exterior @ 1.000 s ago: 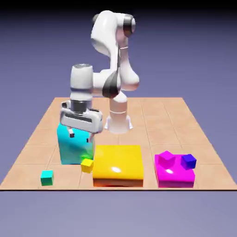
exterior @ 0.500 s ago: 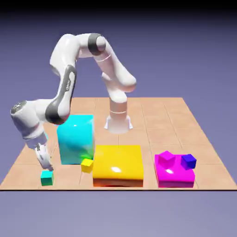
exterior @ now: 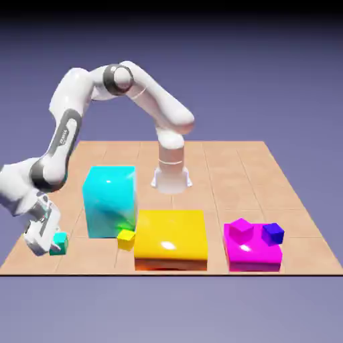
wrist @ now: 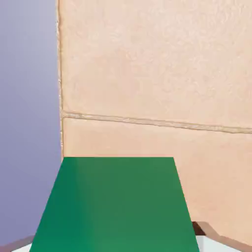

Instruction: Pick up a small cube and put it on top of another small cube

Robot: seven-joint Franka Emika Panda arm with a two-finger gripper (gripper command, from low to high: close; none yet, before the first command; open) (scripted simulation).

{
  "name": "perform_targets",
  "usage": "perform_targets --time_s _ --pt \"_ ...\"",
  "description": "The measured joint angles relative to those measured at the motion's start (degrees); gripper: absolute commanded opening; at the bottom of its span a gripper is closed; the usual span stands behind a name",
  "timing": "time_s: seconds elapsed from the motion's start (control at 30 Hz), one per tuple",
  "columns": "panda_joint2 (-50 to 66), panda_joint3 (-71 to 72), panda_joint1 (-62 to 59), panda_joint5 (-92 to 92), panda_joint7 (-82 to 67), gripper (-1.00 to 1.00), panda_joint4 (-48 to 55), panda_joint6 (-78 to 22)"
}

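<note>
The small cube (exterior: 59, 242), teal-green and glossy, sits between the fingers of my gripper (exterior: 52, 245) near the table's front corner on the exterior view's left. The gripper is shut on it. In the hand view the small cube (wrist: 113, 206) fills the lower middle between the grey fingertips (wrist: 214, 242), with tan table tiles beyond it. A tiny yellow cube (exterior: 125, 238) rests on the table between the large cyan block (exterior: 109, 201) and the yellow slab (exterior: 171, 238).
A magenta slab (exterior: 253, 256) on the exterior view's right carries a small magenta cube (exterior: 240, 229) and a small blue cube (exterior: 272, 233). The table's edge (wrist: 60, 98) runs close by on the hand view's left. The robot's base (exterior: 171, 175) stands at the back middle.
The arm swung from over the cyan block down to the teal cube. The gripper shut on it, and the cube now sits higher and further left than before.
</note>
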Motion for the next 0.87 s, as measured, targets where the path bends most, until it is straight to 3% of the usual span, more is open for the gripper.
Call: perform_targets --time_s 0.53,0.73,0.77,0.87 --pt "-32.81 16.12 27.41 26.98 19.25 -1.0 -33.22 15.26" --pt "-25.3 15.1 32.49 25.12 20.71 -1.0 -35.31 25.29" --pt "-23.54 14.8 33.44 24.58 20.92 1.0 -35.59 27.34" --pt "-25.6 15.15 32.32 25.16 20.71 1.0 -35.26 24.88"
